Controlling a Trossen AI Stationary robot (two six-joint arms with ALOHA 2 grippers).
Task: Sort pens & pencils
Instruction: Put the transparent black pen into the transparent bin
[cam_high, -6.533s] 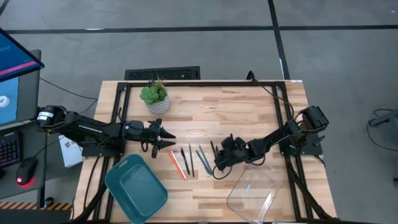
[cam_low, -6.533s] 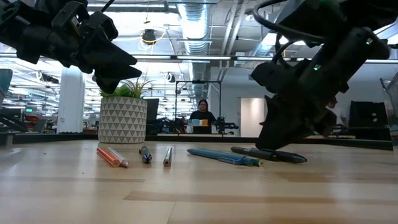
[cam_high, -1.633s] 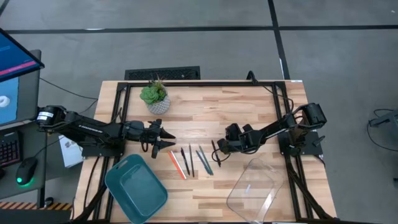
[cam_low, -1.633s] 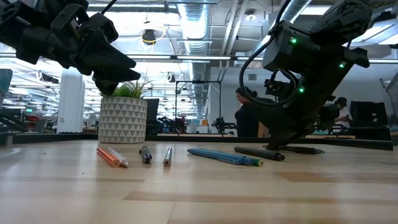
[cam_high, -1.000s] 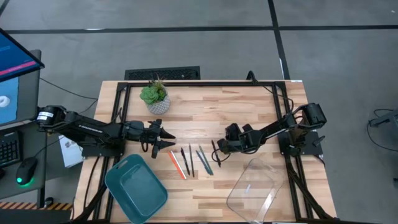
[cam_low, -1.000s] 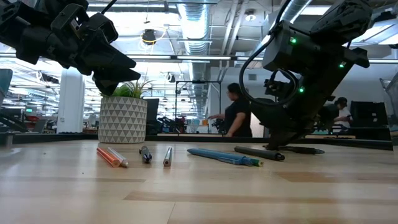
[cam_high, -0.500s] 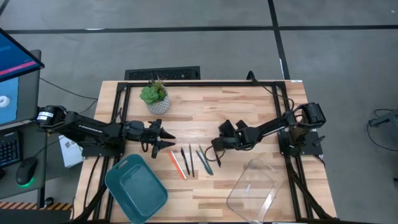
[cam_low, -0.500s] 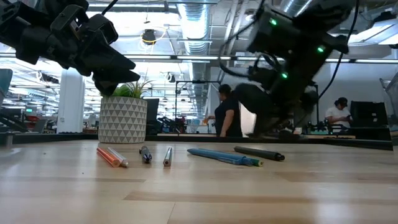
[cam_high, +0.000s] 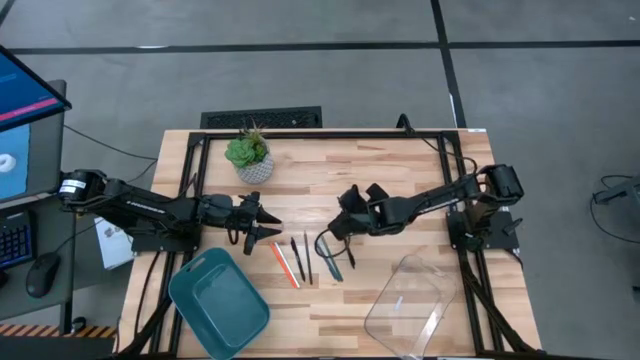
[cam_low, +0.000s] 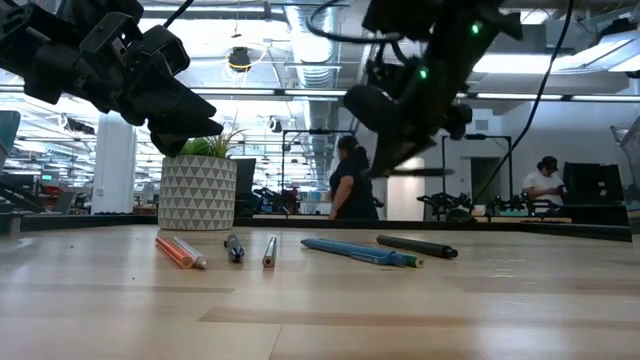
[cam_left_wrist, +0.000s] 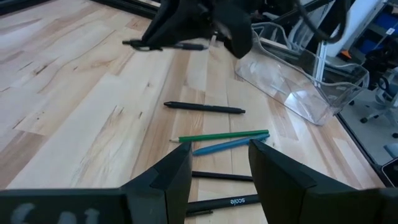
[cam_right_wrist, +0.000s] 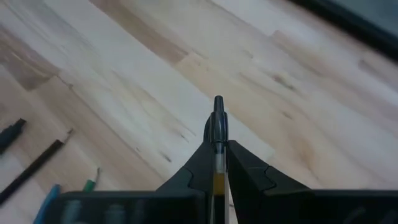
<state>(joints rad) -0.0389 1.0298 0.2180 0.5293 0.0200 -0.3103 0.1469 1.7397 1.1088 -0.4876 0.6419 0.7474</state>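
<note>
The right gripper (cam_high: 335, 228) is squeezing shut on one black pen (cam_right_wrist: 217, 127) and holding it up in the air above the middle of the bench (cam_high: 400, 170). In the right wrist view the pen is sitting tight between the two fingers, with its tip poking out in front. In the left wrist view the pen (cam_left_wrist: 163, 45) is lying flat and level in the grip.

The left gripper (cam_high: 268, 228) is waiting with its fingers apart, near the left side of the bench, holding nothing.

The other pens (cam_high: 303, 256) and the pencils (cam_high: 284, 265) are lying in a row on the wood, nearer the front edge than the back, between the two grippers. The orange-red pencil is at the left end of the row. One black pen (cam_high: 346, 248) is lying at the right end.

A pen like this is probably very light, stiff and a bit slippery, and it looks round, so it may roll. Holding it near its middle should be keeping it level. A soft, steady squeeze is likely enough.

A teal tray (cam_high: 190, 290) and a clear tray (cam_high: 432, 290) are sitting at the front edge.
</note>
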